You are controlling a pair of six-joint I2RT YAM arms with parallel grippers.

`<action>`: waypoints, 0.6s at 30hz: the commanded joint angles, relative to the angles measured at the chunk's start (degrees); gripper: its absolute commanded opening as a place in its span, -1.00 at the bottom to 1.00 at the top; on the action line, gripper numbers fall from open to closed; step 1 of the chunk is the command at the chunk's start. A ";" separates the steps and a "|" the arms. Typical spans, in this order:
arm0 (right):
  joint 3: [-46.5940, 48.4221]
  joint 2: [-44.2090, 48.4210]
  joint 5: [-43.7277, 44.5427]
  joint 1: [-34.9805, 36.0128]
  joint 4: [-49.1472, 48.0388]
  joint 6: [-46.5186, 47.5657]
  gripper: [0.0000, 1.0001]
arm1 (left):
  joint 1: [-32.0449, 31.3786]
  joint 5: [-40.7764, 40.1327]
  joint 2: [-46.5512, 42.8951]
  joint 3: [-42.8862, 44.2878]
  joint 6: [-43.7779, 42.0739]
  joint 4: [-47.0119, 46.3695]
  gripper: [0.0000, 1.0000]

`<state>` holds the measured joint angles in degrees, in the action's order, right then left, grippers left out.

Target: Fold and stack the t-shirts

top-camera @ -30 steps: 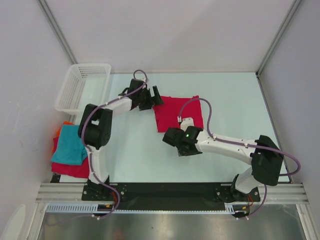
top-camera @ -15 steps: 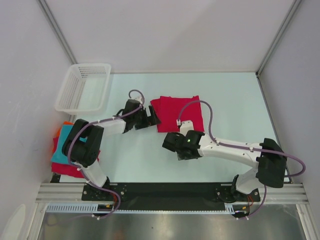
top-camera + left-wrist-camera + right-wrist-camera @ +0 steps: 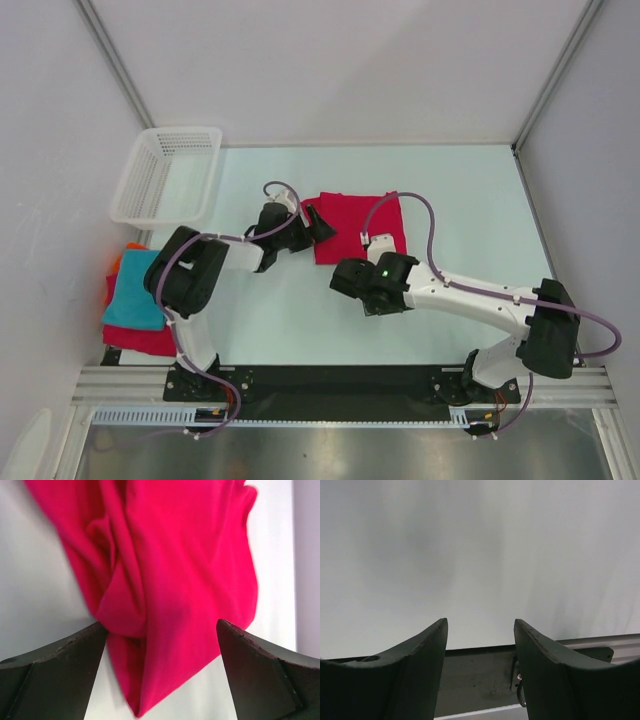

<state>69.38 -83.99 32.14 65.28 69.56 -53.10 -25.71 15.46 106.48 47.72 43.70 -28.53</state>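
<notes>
A crimson-red t-shirt (image 3: 358, 228) lies folded into a rough square at the table's middle. My left gripper (image 3: 322, 222) is open at its left edge. In the left wrist view the shirt (image 3: 175, 565) is bunched in soft folds, and its corner lies between my spread fingers (image 3: 60, 655) without being pinched. My right gripper (image 3: 347, 279) is open and empty just in front of the shirt; its wrist view shows only bare table between the fingertips (image 3: 427, 645). A teal folded shirt (image 3: 135, 290) lies on a red one (image 3: 140, 340), with an orange one (image 3: 117, 263) showing behind, at the left edge.
A white mesh basket (image 3: 165, 175) stands at the far left of the table. The black base rail (image 3: 330, 380) runs along the near edge and also shows in the right wrist view (image 3: 480, 675). White walls enclose the table.
My left gripper has moved from the shirt's far left corner down along its left edge, then in towards the cloth. My right gripper has shifted slightly right. The shirt's left edge is a little more bunched.
</notes>
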 commanded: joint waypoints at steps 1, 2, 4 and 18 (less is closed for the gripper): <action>3.91 -1.96 1.87 -1.90 2.42 1.24 0.22 | -1.53 0.70 6.02 -0.79 3.66 0.24 0.99; 4.35 -2.32 1.87 -2.34 2.77 1.77 0.23 | -1.62 0.71 6.89 -0.70 4.37 0.06 0.99; 5.58 -2.76 1.43 -2.87 2.78 2.30 0.22 | -2.15 0.10 7.25 -0.79 6.39 -0.47 0.99; 10.24 0.04 0.64 -5.60 5.50 3.01 0.22 | -4.79 3.43 10.86 10.08 11.41 4.09 -0.63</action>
<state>75.92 -87.07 31.62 59.96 72.44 -49.80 -29.67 17.28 115.81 53.49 55.00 -31.68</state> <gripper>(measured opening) 0.611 0.245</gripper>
